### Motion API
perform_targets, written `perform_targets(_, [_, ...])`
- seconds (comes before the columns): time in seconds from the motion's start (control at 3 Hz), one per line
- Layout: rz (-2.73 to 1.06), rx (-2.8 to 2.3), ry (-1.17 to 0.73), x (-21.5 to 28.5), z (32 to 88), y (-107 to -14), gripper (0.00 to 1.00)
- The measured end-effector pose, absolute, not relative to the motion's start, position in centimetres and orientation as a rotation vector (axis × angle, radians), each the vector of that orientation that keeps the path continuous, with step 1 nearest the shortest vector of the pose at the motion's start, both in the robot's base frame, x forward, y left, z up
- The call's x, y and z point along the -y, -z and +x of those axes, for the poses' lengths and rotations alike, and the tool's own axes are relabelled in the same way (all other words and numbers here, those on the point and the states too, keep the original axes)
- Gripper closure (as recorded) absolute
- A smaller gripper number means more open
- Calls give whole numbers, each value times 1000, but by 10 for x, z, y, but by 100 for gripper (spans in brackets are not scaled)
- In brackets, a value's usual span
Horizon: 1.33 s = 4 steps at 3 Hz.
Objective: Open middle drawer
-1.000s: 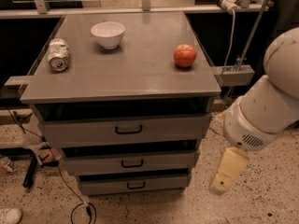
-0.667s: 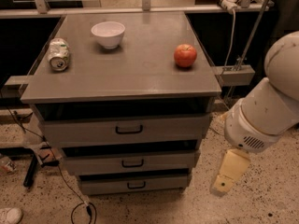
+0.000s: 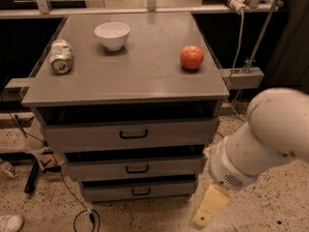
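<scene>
The middle drawer (image 3: 96, 170) is a gray metal front with a small black loop handle (image 3: 137, 169), between the taller top drawer (image 3: 87, 137) and the narrow bottom drawer (image 3: 106, 192). It looks shut or nearly shut, with a dark gap above it. My gripper (image 3: 205, 214) is cream-coloured and hangs from the white arm (image 3: 260, 144) at the lower right. It is in the air, to the right of and below the cabinet's front corner, and touches no drawer.
On the cabinet top (image 3: 145, 76) stand a white bowl (image 3: 112, 35), a lying crushed can (image 3: 61, 56) and a red apple (image 3: 191, 57). Cables (image 3: 72, 197) and a black tool lie on the floor at left. A metal rail and post stand at right.
My arm has swung down and to the left, bringing the gripper lower and closer to the cabinet's right front corner. The drawers and the things on top have not moved.
</scene>
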<state>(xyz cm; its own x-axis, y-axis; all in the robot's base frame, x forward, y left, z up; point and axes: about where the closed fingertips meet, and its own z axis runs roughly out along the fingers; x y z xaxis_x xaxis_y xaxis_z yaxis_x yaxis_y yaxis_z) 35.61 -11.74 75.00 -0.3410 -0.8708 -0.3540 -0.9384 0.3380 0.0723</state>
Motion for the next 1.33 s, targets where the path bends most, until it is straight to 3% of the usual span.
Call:
perform_targets(0.67, [-1551,-2369,-517,55,362,-657,0])
perform_targets(1.33, [-1543,-2366,-510,55,364,-658,0])
